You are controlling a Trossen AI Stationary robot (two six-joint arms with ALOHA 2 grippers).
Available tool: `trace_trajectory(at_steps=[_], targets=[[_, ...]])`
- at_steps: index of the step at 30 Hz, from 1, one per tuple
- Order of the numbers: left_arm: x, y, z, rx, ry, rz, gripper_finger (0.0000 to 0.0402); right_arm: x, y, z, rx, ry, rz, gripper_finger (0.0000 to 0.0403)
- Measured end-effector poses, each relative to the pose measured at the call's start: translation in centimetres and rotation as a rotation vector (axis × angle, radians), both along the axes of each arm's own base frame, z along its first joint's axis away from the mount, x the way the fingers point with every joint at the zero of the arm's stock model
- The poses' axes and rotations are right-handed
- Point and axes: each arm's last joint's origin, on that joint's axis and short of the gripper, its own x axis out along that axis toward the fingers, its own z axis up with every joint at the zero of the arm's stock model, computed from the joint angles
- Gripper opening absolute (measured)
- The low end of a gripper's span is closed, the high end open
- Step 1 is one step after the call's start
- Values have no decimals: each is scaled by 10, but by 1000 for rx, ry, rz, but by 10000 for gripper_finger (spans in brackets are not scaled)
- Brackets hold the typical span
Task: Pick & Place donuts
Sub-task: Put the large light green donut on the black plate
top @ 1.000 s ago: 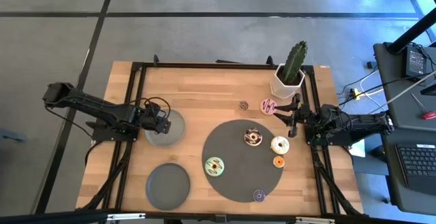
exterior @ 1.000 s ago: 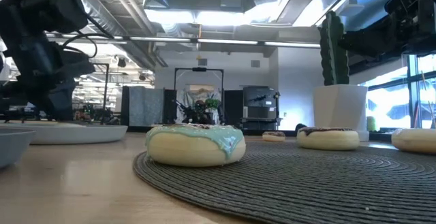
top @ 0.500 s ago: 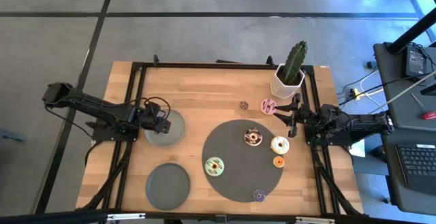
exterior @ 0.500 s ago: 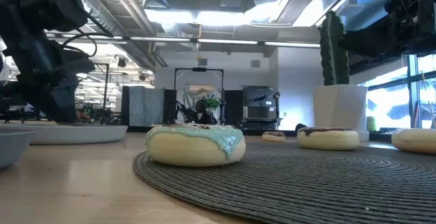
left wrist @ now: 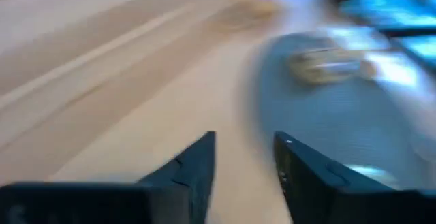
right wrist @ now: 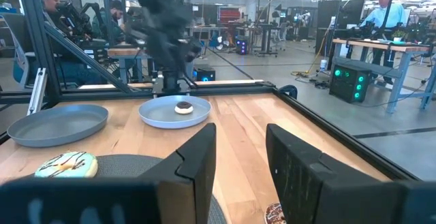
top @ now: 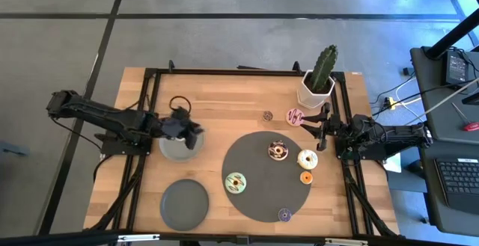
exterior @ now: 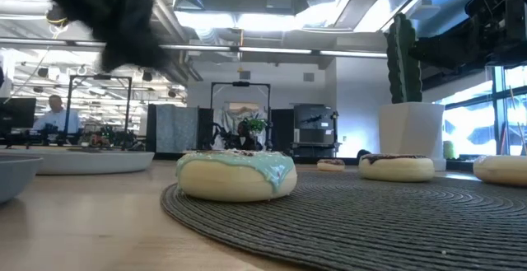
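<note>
My left gripper (top: 196,132) hovers open above the far small grey plate (top: 177,150), holding nothing; its two fingers show apart in the left wrist view (left wrist: 245,166). A chocolate-topped donut (right wrist: 182,107) lies flat on that plate (right wrist: 174,115). On the large dark mat (top: 262,190) lie a pale green donut (top: 236,182), a chocolate one (top: 278,151), a white one (top: 307,158), an orange one (top: 306,177) and a purple one (top: 284,214). A pink-striped donut (top: 296,116) and a small brown one (top: 268,115) lie on the wood. My right gripper (top: 323,130) waits open at the right edge.
A second grey plate (top: 184,204) lies near the front left. A potted cactus (top: 318,81) stands at the far right corner, just behind my right gripper. A black frame rail (top: 224,72) runs round the table. People sit at desks in the room beyond.
My left gripper has risen from the far plate and gone a little toward the table's right edge, moving fast over the last half second. The donuts on the mat have stayed where they were.
</note>
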Motion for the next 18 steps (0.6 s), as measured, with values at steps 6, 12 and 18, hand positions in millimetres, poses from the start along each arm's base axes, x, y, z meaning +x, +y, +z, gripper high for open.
trace_trajectory(at_steps=[6, 12, 18], targets=[[40, -28, -7, 179, -99, -367, 139, 0, 0, 0, 0, 0, 0, 131], [85, -52, -25, 250, 70, -462, 140, 0, 0, 0, 4, -2, 0, 131], [130, -76, -34, 244, 200, -576, 135, 0, 0, 0, 5, -1, 0, 131]])
